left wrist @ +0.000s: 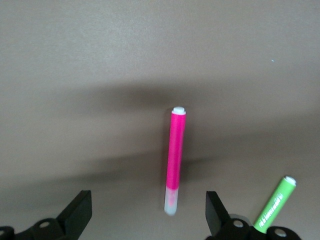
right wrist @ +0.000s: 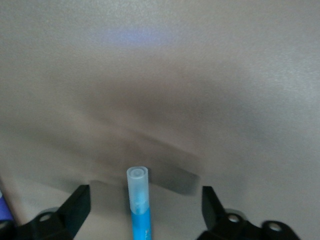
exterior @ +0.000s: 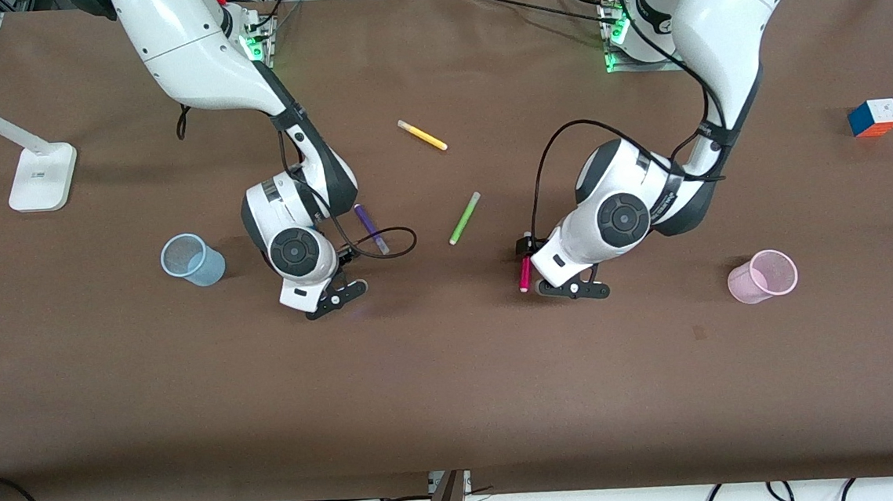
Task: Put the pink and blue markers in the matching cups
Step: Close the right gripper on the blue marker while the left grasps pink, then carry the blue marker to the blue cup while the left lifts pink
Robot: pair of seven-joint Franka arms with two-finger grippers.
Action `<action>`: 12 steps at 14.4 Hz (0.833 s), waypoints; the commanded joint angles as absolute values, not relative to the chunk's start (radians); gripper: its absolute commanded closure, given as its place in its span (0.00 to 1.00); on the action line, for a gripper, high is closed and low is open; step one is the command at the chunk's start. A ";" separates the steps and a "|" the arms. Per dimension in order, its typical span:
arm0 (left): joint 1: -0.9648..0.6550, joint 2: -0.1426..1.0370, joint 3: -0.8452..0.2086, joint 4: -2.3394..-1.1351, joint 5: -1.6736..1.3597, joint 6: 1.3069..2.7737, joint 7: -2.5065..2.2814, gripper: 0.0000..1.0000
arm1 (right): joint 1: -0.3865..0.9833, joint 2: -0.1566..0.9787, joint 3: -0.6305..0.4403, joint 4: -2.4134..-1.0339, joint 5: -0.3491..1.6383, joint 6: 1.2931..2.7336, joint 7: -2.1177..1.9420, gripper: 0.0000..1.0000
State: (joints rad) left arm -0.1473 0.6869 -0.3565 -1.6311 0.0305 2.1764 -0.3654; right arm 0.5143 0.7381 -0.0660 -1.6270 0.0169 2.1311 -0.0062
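Observation:
The pink marker (exterior: 525,272) lies on the brown table just beside my left gripper (exterior: 571,289). In the left wrist view the pink marker (left wrist: 176,160) lies flat, its pale cap end between the wide-open fingers of my left gripper (left wrist: 147,215), which touch nothing. My right gripper (exterior: 332,298) is low over the table and hides the blue marker in the front view. In the right wrist view the blue marker (right wrist: 138,205) lies between the open fingers of my right gripper (right wrist: 145,207), untouched. The blue cup (exterior: 192,259) stands toward the right arm's end. The pink cup (exterior: 763,275) stands toward the left arm's end.
A purple pen (exterior: 370,228) lies beside my right wrist. A lime-green pen (exterior: 465,218) lies between the arms and shows in the left wrist view (left wrist: 274,210). A yellow pen (exterior: 422,135) lies farther from the front camera. A colour cube (exterior: 874,117) and a lamp base (exterior: 40,177) sit at the table's ends.

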 commanded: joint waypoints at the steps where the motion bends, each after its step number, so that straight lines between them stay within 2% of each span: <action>1: -0.179 0.736 -0.350 -1.628 0.077 2.242 -0.415 0.00 | 0.523 0.716 -0.069 -1.652 0.034 2.148 -0.006 0.63; 2: -0.189 0.751 -0.348 -1.628 0.099 2.255 -0.440 0.00 | 0.523 0.716 -0.069 -1.652 0.034 2.149 -0.008 0.83; 3: -0.192 0.761 -0.348 -1.628 0.129 2.267 -0.452 0.00 | 0.523 0.716 -0.069 -1.652 0.034 2.152 -0.006 0.97; 4: -0.192 0.776 -0.350 -1.626 0.146 2.273 -0.462 0.00 | 0.525 0.716 -0.069 -1.654 0.034 2.161 -0.006 1.00; 9: -0.202 0.796 -0.348 -1.626 0.150 2.293 -0.469 0.01 | 0.505 0.677 -0.071 -1.635 0.035 2.141 -0.075 1.00; 10: -0.209 0.802 -0.347 -1.623 0.150 2.293 -0.469 0.05 | 0.496 0.655 -0.075 -1.634 0.035 2.128 -0.119 1.00; 12: -0.213 0.805 -0.345 -1.624 0.152 2.313 -0.469 0.24 | 0.448 0.599 -0.075 -1.617 0.035 2.059 -0.236 1.00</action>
State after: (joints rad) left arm -0.1963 0.7966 -0.3551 -1.6320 0.1218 2.2894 -0.4476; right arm 0.4977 0.6761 -0.0805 -1.6148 0.0210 2.1269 -0.1220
